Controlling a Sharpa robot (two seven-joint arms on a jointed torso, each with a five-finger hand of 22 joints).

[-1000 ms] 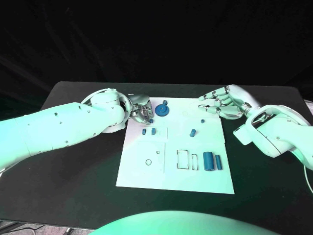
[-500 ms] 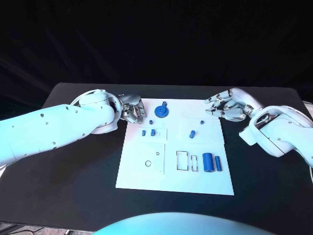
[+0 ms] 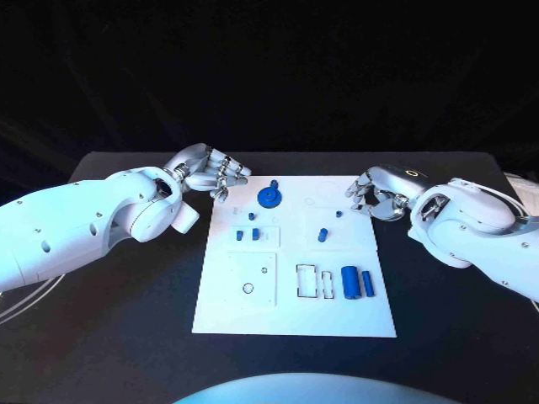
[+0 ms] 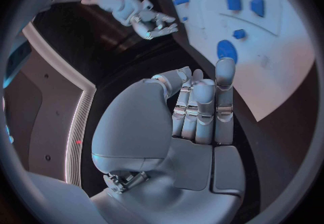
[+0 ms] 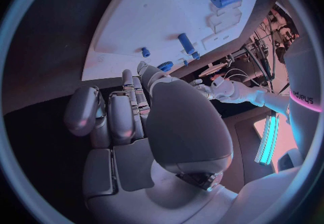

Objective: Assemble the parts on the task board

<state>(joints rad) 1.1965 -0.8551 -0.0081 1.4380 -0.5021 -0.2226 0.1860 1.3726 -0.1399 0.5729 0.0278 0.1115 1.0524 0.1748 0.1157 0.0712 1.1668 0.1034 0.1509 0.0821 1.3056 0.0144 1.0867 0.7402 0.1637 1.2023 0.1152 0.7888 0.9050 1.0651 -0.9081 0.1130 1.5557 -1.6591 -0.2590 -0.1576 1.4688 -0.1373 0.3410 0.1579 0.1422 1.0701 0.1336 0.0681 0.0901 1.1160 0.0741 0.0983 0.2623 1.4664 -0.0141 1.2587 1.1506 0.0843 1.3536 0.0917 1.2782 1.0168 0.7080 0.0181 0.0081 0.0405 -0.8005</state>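
Head view: task board (image 3: 296, 286) lying in the middle of the black table (image 3: 124, 337), long axis running from near edge to far edge. Left hand (image 3: 206, 174) just off the board's far left corner, fingers curled in together, holding nothing, clear of the board. Right hand (image 3: 374, 190) at the board's far right edge, fingers likewise curled in on nothing visible. Round blue part (image 3: 269, 197) near the far edge, left of centre, closer to the left hand than to the right, lying inboard of it toward the board's middle. Small blue pieces (image 3: 247, 235) in the left middle; a short slanted peg (image 3: 323, 234) right of centre, closer to the right hand. Two blue cylinders (image 3: 358, 283) near the right edge, side by side, long axes parallel to the board's long sides, well apart from both hands. Probably a reach inward by the right hand for the slanted peg.
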